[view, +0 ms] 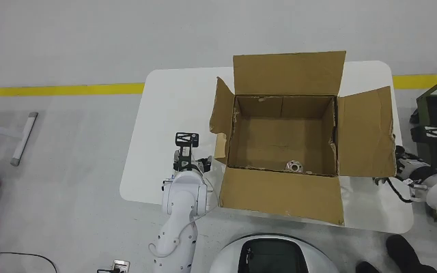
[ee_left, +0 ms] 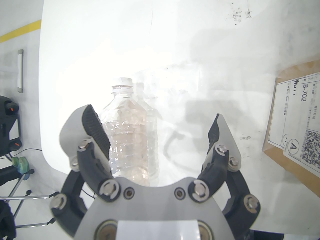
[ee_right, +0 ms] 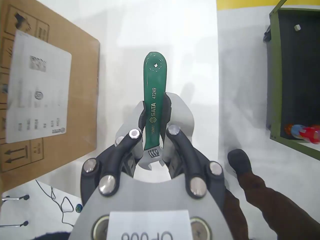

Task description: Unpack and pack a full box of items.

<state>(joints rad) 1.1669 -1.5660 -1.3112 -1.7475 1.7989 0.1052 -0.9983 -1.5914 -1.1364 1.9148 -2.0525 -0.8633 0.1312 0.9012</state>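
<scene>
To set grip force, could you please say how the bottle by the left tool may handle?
The bottle looks clear, thin-walled and mostly full of water, so it probably has some weight but may flex under a firm squeeze. Its round, smooth body may slip or roll if nudged.

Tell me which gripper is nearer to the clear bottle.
Left. The left gripper is open around the clear bottle; the right gripper, shut on a wrench, is beyond the cardboard box.

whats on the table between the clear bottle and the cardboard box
Nothing. In the left wrist view, the stretch of white table between the clear bottle and the cardboard box is bare, crossed only by shadows.
</scene>
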